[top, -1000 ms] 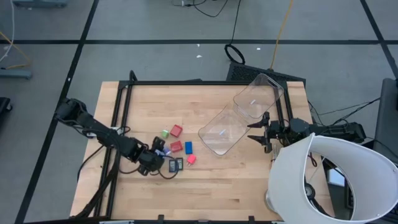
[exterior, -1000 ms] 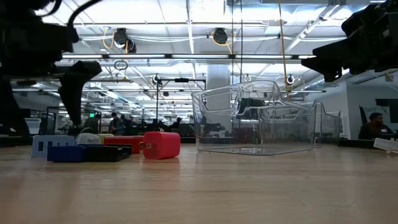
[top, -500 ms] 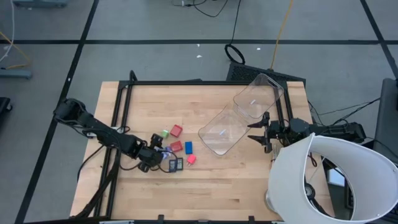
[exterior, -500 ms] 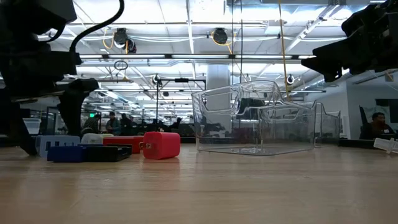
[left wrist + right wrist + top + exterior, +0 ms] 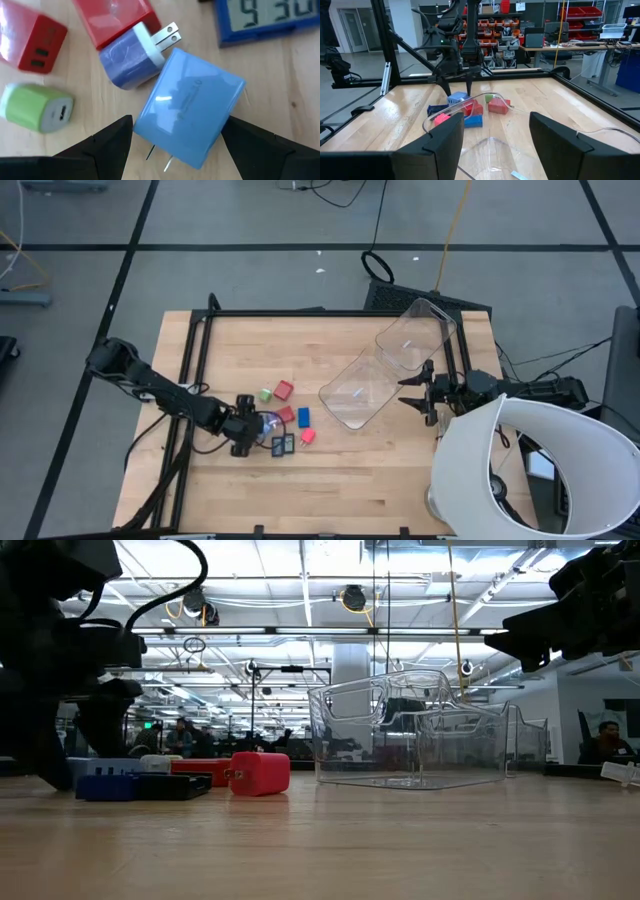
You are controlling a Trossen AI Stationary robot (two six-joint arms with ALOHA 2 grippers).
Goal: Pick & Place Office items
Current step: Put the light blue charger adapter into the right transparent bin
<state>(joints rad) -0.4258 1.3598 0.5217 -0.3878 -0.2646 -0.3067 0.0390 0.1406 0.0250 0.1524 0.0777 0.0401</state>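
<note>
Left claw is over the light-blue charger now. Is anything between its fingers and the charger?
Nothing visible. The left claw is open with the light-blue charger lying bare between its fingers. A purple charger lies close against the charger's far corner, outside the gap; contact is unclear.

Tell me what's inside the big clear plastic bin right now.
The large clear plastic bin stands upright on the wooden table, and nothing coloured shows through its walls. A small pale fleck on its wall can't be identified. The office items sit outside, left of it.

Two black jointed arms, seemingly cabled, each end effector (image 5: 175, 137) two-fingered
</note>
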